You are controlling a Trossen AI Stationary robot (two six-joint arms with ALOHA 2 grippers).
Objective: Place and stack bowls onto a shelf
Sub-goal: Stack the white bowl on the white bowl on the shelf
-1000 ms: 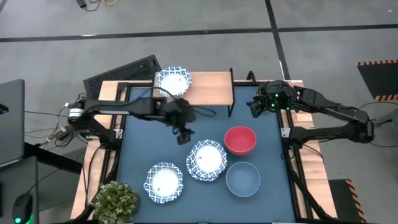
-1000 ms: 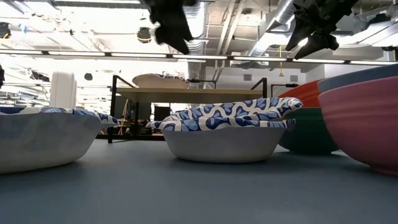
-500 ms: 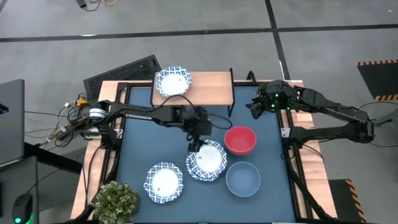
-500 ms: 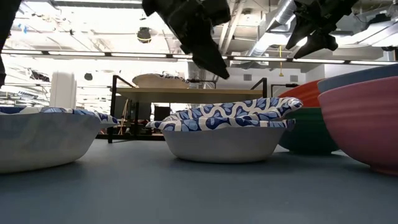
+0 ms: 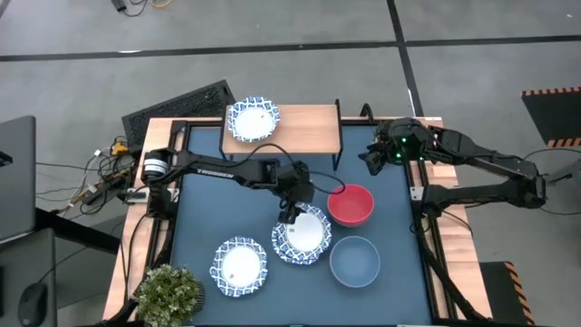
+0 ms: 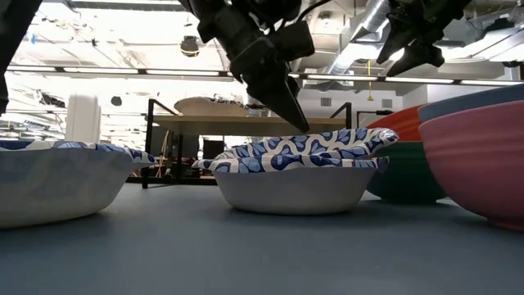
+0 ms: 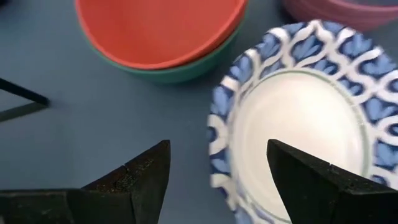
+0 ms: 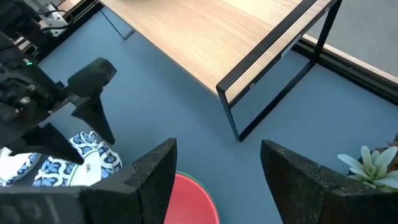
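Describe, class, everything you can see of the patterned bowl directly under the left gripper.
The patterned bowl is round and shallow, glossy white inside, with a wavy rim in a blue-and-white lattice. It sits upright on the dark blue mat, mid-table, beside the red bowl and near the pale blue bowl. The left gripper hangs open just over its far rim; whether they touch cannot be told.

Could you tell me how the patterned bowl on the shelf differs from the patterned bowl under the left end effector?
The bowl on the shelf sits on the shelf's wooden top; the bowl under the left end effector rests on the blue table. The shelf bowl stands alone; the other sits close to the front-left patterned bowl. Both are round and white with blue lattice rims.
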